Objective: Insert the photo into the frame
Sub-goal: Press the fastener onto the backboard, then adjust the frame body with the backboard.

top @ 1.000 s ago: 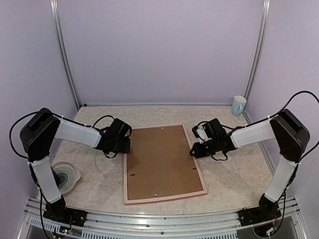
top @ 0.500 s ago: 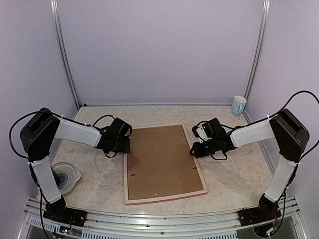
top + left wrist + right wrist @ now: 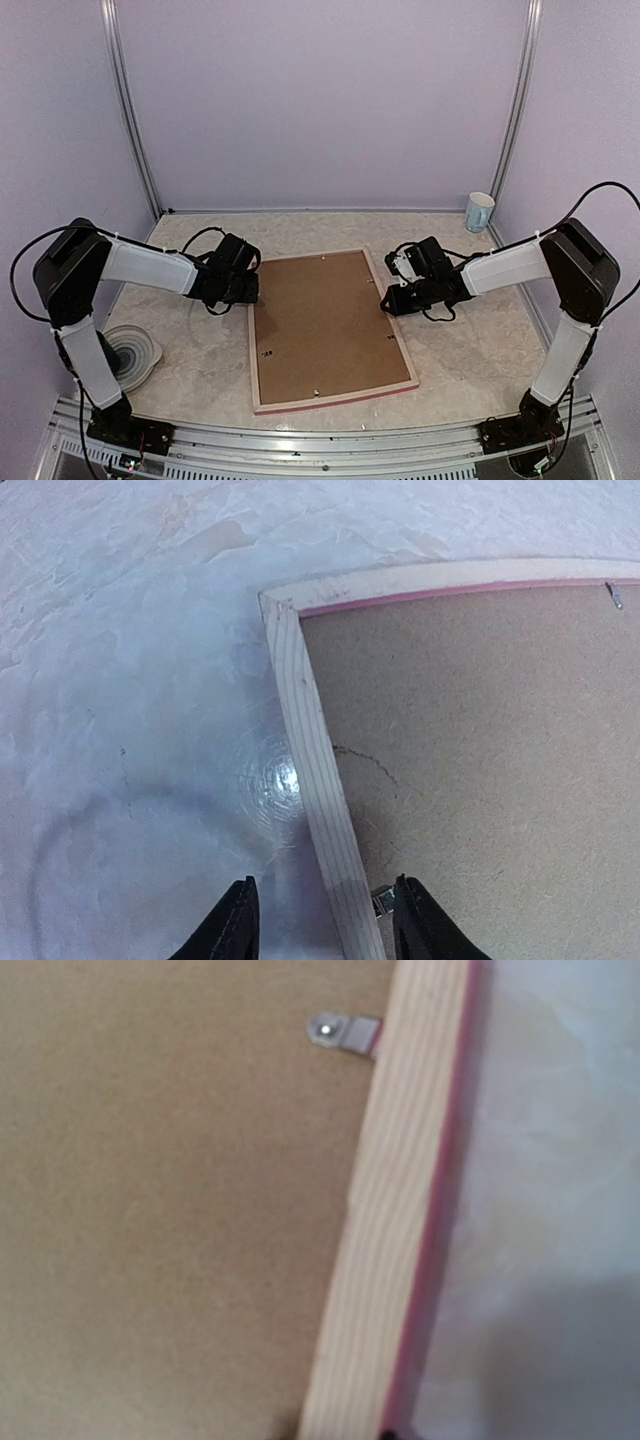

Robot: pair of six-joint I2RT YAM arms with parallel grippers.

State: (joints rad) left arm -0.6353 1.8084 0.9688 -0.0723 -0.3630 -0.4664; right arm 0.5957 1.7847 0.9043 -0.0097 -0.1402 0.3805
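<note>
The frame [image 3: 335, 398] lies face down on the table, pale wood up, with a pink outer edge. A brown backing board [image 3: 325, 325] fills it. The photo is not in view. My left gripper [image 3: 250, 290] is open at the frame's far left rail. In the left wrist view [image 3: 325, 920] its fingers straddle the rail [image 3: 310, 750], and one fingertip is beside a metal tab [image 3: 381, 901]. My right gripper [image 3: 392, 298] is at the right rail. In the right wrist view [image 3: 345, 1432] only its tips show, close against both sides of the rail [image 3: 400, 1210].
A pale blue cup [image 3: 479, 211] stands at the back right corner. A round grey-white dish [image 3: 130, 352] lies at the left, near my left arm's base. A small metal tab [image 3: 343, 1031] holds the backing board [image 3: 170, 1210].
The frame's near end has swung slightly to the right. My left arm has shifted a little to the left. My right arm has barely moved.
</note>
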